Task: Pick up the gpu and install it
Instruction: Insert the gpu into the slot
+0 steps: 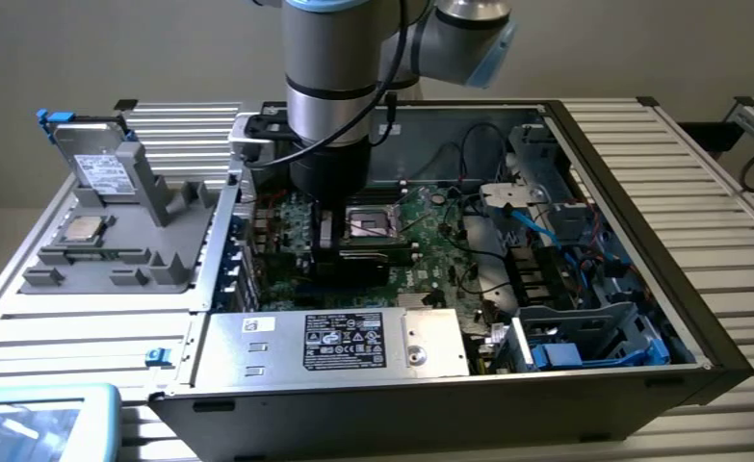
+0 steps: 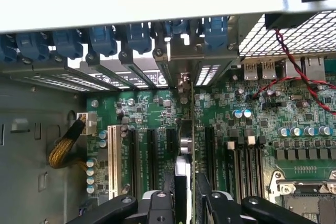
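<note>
gpu (image 2: 184,145): lower end hidden between fingers (image 2: 157,205) | arm (image 1: 338,77): cut off by top edge

The robot arm (image 1: 338,96) reaches down into the open computer case (image 1: 634,318), its gripper (image 1: 335,252) low over the green motherboard (image 1: 441,241). A grey fixture (image 1: 119,231) sits on the worktop (image 1: 698,173) at the exterior view's left.

Green motherboard (image 2: 152,114), blue slot clips (image 2: 102,38), silver-grey case (image 1: 685,318).
</note>
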`<state>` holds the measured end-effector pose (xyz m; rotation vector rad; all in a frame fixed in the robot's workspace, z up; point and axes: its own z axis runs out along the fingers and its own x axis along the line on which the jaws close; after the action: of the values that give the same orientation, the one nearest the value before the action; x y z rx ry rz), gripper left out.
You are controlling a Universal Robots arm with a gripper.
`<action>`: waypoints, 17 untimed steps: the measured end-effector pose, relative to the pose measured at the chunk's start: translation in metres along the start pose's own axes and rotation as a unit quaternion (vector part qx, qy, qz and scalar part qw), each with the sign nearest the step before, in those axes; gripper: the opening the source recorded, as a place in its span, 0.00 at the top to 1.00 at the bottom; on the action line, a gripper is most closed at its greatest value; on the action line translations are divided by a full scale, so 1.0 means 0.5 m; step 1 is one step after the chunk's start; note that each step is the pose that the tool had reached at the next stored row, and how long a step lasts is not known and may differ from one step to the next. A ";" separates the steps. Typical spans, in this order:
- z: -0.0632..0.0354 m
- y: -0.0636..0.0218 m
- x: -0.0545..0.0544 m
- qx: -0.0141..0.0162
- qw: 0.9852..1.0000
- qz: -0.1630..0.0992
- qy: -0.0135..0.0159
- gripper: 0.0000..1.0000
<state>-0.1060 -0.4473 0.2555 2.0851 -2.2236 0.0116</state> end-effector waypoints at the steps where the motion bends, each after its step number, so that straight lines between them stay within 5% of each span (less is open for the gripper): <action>1: 0.000 -0.001 0.000 0.000 1.000 0.000 0.000 0.73; 17: 0.001 -0.001 0.000 0.001 1.000 -0.001 -0.001 0.73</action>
<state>-0.1054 -0.4472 0.2550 2.0876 -2.2236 0.0116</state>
